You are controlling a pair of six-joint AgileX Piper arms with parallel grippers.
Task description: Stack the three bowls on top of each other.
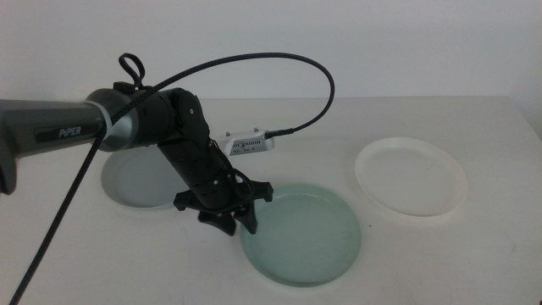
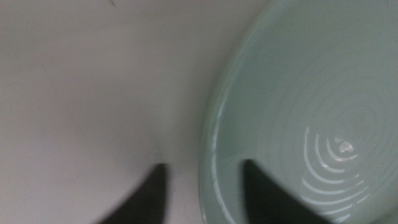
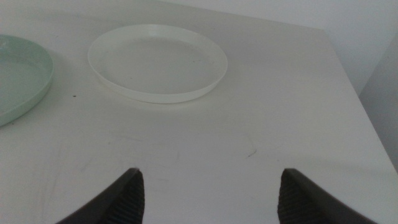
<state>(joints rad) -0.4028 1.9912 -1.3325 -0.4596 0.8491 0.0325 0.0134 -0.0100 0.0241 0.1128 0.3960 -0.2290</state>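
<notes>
Left gripper (image 1: pixel 240 222) is down at the near-left rim of the mint green bowl (image 1: pixel 309 233), jaws apart, straddling that rim: one inside, one on the table (image 1: pixel 474 246). The bowl holds nothing. Behind the arm, the grey-blue bowl (image 1: pixel 135 180) is half hidden. The white bowl (image 1: pixel 412 176) sits empty, far right. The right gripper (image 3: pixel 208 193) waits wide open, short of it.

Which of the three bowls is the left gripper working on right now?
The mint green bowl: the left gripper straddles its rim. The grey-blue bowl sits behind the arm, the white bowl apart.
</notes>
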